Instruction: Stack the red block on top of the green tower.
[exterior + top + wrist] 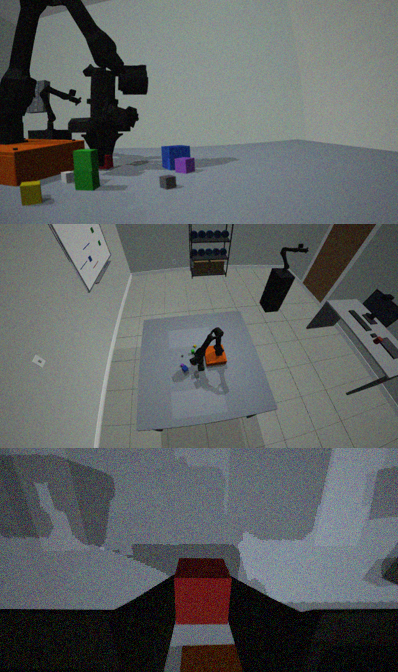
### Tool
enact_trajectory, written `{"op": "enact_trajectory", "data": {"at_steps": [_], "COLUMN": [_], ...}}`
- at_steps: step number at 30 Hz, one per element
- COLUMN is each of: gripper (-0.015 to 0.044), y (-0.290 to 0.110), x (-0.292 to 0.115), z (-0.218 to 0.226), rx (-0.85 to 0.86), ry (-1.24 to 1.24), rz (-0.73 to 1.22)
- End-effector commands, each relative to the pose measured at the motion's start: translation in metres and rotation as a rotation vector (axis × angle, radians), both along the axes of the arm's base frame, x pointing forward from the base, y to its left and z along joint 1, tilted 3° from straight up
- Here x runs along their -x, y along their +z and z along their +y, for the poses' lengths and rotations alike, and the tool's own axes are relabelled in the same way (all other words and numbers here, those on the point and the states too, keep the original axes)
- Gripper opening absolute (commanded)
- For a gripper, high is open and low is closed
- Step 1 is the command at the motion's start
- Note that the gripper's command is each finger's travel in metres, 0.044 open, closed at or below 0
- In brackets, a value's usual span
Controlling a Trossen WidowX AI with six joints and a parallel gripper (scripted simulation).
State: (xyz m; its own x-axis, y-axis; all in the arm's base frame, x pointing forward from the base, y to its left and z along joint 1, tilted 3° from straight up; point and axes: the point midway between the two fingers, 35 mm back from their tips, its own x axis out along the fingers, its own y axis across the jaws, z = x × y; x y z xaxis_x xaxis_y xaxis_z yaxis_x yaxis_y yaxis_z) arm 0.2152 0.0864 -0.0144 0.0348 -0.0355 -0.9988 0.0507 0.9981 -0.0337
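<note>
One red block (202,598) clamped in hand (202,613), seemingly grounded

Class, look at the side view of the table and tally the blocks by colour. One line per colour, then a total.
Green: 1, the tall green tower
Red: 1, the red block, held in the hand
Blue: 1
Purple: 1
Yellow: 1
Dark grey: 1
White: 1
Total: 7
</note>
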Motion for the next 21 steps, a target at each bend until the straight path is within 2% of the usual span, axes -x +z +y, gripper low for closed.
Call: {"op": "enact_trajectory", "data": {"at_steps": [1, 21], "gripper": [0.0, 0.0], "y": [0.011, 0.102], "x": [-0.001, 0.002], "z": [0.001, 0.005], "rx": [-0.001, 0.0], "ry": [0.003, 0.005], "rz": [-0.005, -0.006]}}
